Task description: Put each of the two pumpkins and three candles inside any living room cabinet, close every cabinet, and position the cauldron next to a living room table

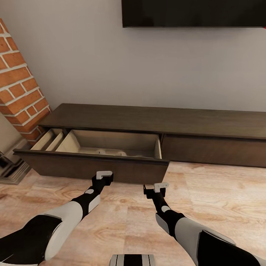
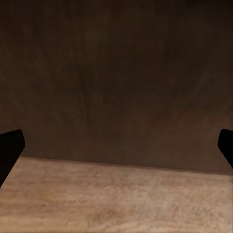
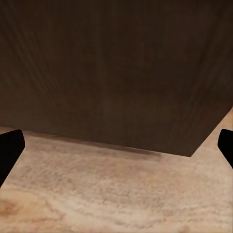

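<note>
**Open drawer dead ahead of both claws**

The long low dark-brown wooden cabinet (image 1: 159,120) runs along the grey wall under a black wall-mounted screen (image 1: 194,13), its long axis lying crosswise to the robot. Its left drawer (image 1: 92,164) stands pulled out over the pale wood-grain floor (image 1: 207,192), pale interior exposed; a few small beige rounded shapes sit low inside — probably candles (image 1: 111,152), though too small to be sure. No pumpkin or cauldron is in view.

The drawer's dark front faces both arms squarely. The left claw (image 1: 103,175) hovers just before that panel, near its middle — the nearer of the two. The right claw (image 1: 159,187) hangs near the panel's right corner. In each wrist view the dark fingertips (image 2: 9,148) sit at opposite edges, so both claws are spread wide and empty.

A straight forward push should shut the drawer, I judge.
</note>
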Controlling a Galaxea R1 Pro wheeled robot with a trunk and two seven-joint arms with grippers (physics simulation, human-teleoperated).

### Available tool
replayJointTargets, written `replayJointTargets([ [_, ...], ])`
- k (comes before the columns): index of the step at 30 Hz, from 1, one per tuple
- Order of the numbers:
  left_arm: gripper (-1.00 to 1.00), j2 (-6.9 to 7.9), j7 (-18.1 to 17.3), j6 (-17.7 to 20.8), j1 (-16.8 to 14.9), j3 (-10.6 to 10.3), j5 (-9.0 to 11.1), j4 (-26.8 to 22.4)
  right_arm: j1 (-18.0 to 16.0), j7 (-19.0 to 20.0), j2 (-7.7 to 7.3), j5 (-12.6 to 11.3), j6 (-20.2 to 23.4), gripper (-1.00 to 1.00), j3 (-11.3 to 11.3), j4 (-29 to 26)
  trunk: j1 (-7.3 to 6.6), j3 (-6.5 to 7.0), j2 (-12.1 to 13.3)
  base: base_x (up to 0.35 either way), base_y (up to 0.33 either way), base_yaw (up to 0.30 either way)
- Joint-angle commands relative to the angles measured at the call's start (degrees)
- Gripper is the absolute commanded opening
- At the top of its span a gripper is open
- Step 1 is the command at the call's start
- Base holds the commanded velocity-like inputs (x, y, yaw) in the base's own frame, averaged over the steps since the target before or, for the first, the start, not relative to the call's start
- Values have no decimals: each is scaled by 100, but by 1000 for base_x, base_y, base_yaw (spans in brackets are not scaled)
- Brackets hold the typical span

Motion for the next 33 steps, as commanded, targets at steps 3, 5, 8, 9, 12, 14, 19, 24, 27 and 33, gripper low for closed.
replayJointTargets([
  [3, 100, -1, 4, -21, -4, -51, 53, 7, -2, -46, 0, -11, -3, 100, 49, -4, -1, -4, -2, 5, 0, 0],
  [5, 100, -2, 4, -19, -4, -51, 53, 7, -2, -46, 0, -10, -3, 100, 49, -4, -1, -4, -2, 49, 0, 0],
  [8, 100, -1, 4, -17, -4, -51, 53, 7, -2, -46, 0, -10, -3, 100, 49, -4, -1, -4, -2, 162, 0, 0],
  [9, 100, -2, 4, -18, -4, -51, 53, 7, -2, -46, 0, -10, -3, 100, 49, -4, -1, -4, -2, 224, 0, 0],
  [12, 100, -2, 4, -14, -4, -50, 53, 7, -2, -46, 0, -10, -3, 100, 49, -5, -1, -4, -2, 257, 0, 0],
  [14, 100, -1, 4, -15, -4, -51, 53, 6, -2, -46, 0, -10, -3, 100, 49, -4, -1, -4, -2, 227, 0, 0],
  [19, 100, 5, 4, -17, -4, -50, 53, 6, -2, -46, 0, -10, -3, 100, 49, -5, -1, -4, -2, 70, 0, 0],
  [24, 100, 2, 4, -16, -4, -51, 53, 2, -2, -46, 0, -10, -3, 100, 49, -8, -1, -4, -2, 7, 0, 0],
  [27, 100, 4, 4, -16, -4, -51, 53, 5, -2, -46, 0, -10, -3, 100, 49, -5, -1, -4, -2, 105, 0, 0],
  [33, 100, 6, 4, -16, -4, -50, 53, 6, -2, -46, 0, -10, -4, 100, 49, -13, -1, -4, -2, 144, 0, 0],
])
